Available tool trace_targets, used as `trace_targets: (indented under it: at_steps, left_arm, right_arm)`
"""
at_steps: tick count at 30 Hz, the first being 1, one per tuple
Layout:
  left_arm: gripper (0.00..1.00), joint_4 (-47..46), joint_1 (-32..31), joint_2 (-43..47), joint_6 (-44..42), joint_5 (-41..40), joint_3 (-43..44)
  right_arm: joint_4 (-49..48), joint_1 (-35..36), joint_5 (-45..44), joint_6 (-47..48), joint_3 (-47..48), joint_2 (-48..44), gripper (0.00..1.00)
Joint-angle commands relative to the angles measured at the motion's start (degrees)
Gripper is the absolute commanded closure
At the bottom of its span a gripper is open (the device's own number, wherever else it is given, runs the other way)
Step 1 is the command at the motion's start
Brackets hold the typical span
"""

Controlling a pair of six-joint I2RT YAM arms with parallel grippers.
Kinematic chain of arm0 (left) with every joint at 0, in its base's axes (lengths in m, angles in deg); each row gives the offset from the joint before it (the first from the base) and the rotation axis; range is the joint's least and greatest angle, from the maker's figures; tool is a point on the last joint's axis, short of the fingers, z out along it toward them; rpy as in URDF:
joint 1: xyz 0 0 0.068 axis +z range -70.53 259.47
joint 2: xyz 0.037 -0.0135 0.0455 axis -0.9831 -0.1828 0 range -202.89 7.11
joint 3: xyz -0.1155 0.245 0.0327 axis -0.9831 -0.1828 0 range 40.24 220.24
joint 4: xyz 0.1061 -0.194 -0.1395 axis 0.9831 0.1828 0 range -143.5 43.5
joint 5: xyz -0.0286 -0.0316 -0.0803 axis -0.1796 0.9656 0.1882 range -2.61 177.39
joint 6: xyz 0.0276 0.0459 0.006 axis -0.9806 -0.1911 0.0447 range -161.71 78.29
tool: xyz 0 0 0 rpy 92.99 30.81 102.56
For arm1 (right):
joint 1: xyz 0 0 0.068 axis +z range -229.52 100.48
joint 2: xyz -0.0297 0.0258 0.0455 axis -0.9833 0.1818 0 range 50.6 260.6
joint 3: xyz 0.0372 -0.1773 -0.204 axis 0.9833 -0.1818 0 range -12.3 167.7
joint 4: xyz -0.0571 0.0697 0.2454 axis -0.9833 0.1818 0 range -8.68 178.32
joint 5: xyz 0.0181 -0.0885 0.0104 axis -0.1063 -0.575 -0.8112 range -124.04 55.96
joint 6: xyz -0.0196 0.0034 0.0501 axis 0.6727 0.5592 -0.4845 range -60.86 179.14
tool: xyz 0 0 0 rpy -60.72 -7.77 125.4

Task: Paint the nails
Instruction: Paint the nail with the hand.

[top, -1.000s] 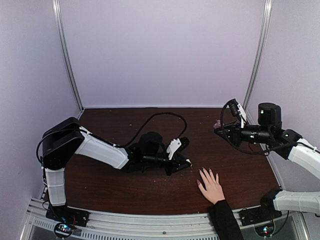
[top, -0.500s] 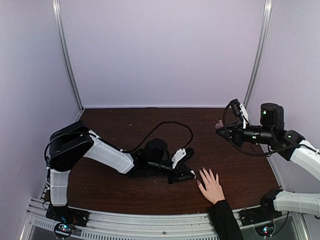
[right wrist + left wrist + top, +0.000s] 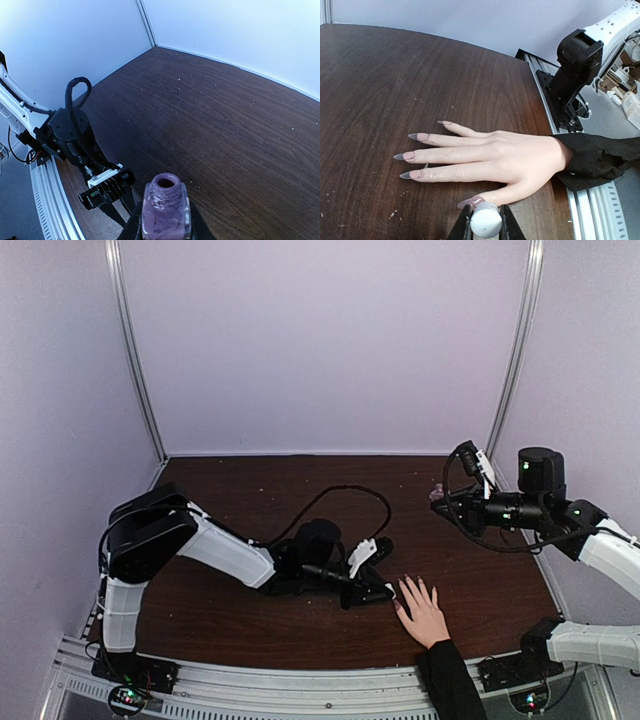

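Observation:
A light-skinned hand (image 3: pixel 424 615) with a black sleeve (image 3: pixel 450 680) lies flat near the table's front edge, fingers spread and pointing toward the back wall. In the left wrist view the hand (image 3: pixel 510 160) shows long pointed nails (image 3: pixel 414 174) with pink paint and dark tips. My left gripper (image 3: pixel 485 220) is shut on a pale round brush cap (image 3: pixel 486 223), right at the thumb nail (image 3: pixel 472 202). From above, the left gripper (image 3: pixel 385 590) sits beside the thumb. My right gripper (image 3: pixel 165 220) is shut on an open purple polish bottle (image 3: pixel 166 212), held upright above the table's right side (image 3: pixel 437 495).
The brown table (image 3: pixel 250 620) is walled by pale panels. A black cable (image 3: pixel 340 495) loops up behind the left wrist. An aluminium rail (image 3: pixel 555 105) and the right arm's base (image 3: pixel 575 65) lie beyond the sleeve.
My left arm has reached to the right along the table, bringing the cap up to the hand's thumb. The right arm with the bottle has barely shifted.

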Motion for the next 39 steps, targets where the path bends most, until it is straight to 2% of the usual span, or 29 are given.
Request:
trace_targets:
  at_steps: [1, 39]
  left_arm:
    - [1.00, -2.4, -0.2, -1.9, 0.6, 1.1, 2.2]
    - [1.00, -0.5, 0.7, -4.4, 0.9, -6.1, 4.0]
  right_arm:
    - [-0.5, -0.3, -1.1, 0.5, 0.9, -0.1, 1.00]
    - [0.0, -0.3, -1.7, 0.6, 0.6, -0.7, 1.00]
